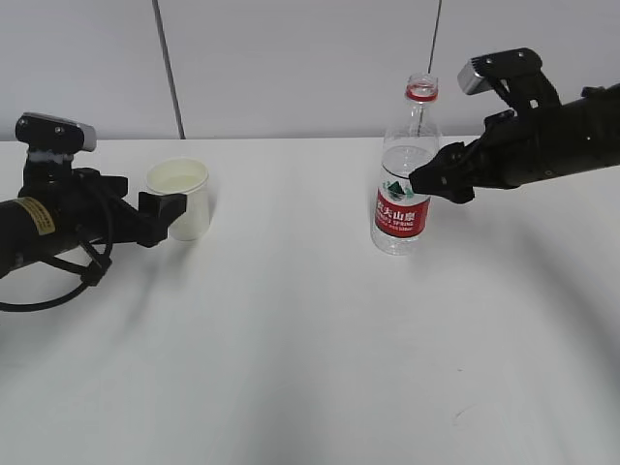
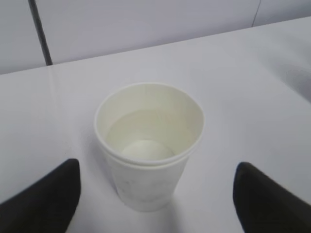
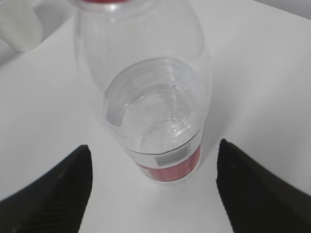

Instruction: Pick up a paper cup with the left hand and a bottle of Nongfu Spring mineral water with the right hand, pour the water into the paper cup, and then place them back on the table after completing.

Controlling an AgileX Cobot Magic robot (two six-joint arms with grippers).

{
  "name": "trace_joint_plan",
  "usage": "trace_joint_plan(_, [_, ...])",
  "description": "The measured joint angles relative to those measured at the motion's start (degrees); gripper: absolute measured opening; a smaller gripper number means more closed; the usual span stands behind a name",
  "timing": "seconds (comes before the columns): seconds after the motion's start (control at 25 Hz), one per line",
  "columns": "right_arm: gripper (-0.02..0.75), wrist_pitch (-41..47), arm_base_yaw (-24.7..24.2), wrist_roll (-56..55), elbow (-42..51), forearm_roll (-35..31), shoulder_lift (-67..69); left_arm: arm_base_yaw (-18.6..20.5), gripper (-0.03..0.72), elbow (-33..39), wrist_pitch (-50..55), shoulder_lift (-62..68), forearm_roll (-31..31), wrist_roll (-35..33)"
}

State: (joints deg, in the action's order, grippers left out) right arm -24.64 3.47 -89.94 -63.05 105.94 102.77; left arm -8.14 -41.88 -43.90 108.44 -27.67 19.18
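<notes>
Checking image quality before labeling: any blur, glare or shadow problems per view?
Exterior view: even light, soft shadows on the table, bottle label readable. Left wrist view: paper cup fairly sharp, claw fingers soft. Right wrist view: whole frame slightly soft, bottle fills it, mild glare on plastic.

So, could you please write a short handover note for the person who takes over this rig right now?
Left end effector: open, its fingers on either side of the white paper cup, not touching it.
Right end effector: open, around the clear plastic water bottle with the red label, no grip visible.
Cup and bottle both stand upright on the white table, cup to the left, bottle to the right. The bottle has no cap and is partly full. The cup holds some water.
Done: judging by the water in the cup, pouring looks finished and both are set down.
Left: probably only drawing the arms back.
</notes>
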Motion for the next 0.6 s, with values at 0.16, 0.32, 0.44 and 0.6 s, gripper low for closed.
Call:
trace_joint_plan(0.16, [0.587, 0.0, 0.0, 0.0, 1.21, 0.0, -2.12, 0.0, 0.584, 0.0, 0.9, 0.0, 0.0, 0.02])
trace_joint_plan(0.32, [0.587, 0.0, 0.0, -0.13, 2.53, 0.13, -3.84, 0.0, 0.584, 0.0, 0.94, 0.0, 0.0, 0.06])
trace_joint_plan(0.44, [0.587, 0.0, 0.0, -0.13, 3.06, 0.13, -4.85, 0.0, 0.584, 0.0, 1.13, -0.38, 0.0, 0.22])
trace_joint_plan(0.6, [0.587, 0.39, 0.0, -0.13, 3.14, 0.13, -5.11, 0.0, 0.584, 0.0, 1.57, -1.9, -0.06, 0.68])
